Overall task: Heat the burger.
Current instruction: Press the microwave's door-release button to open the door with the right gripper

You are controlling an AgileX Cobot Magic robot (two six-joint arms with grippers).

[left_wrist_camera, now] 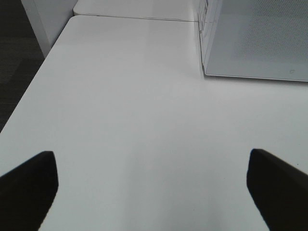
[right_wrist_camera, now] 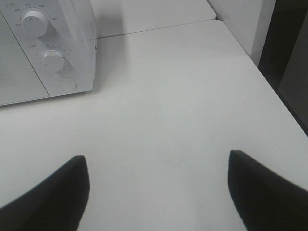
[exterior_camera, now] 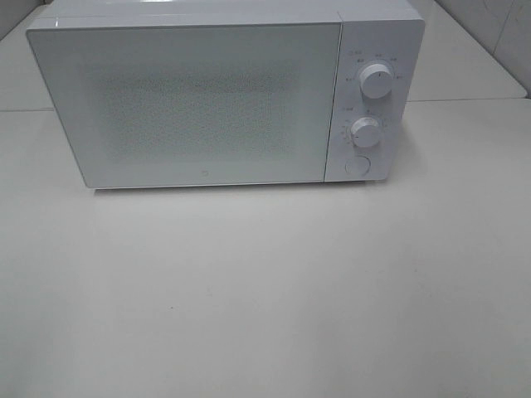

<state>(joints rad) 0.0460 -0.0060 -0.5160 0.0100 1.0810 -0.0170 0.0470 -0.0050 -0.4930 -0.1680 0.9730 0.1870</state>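
**Item 1. Microwave** [exterior_camera: 207,99]: white, one unit, standing toward the far side of the white table [exterior_camera: 265,290] with its front to the high camera. The door [exterior_camera: 191,104] is shut and flush with the front. Its speckled window gives no sight of the interior.

**Item 2. Controls:** a panel to the right of the door in the high view. It carries an upper dial [exterior_camera: 377,82], a lower dial [exterior_camera: 365,131] beneath it, and a round button [exterior_camera: 358,164] at the bottom. The markings around the dials are too small to read.

**Item 3. Left gripper** [left_wrist_camera: 149,155]: seen in its wrist view only. The dark fingers [left_wrist_camera: 29,187] are spread wide with only bare tabletop between them, and nothing is held. It is near the door-side corner of the microwave and apart from it.

**Item 4. Right gripper** [right_wrist_camera: 156,156]: seen in its wrist view only. The fingers [right_wrist_camera: 260,187] stand well apart over bare tabletop, and nothing is gripped. It is near the control-panel end and apart from it.

**Item 5. Burger:** shows in none of the views, so its place cannot be told.
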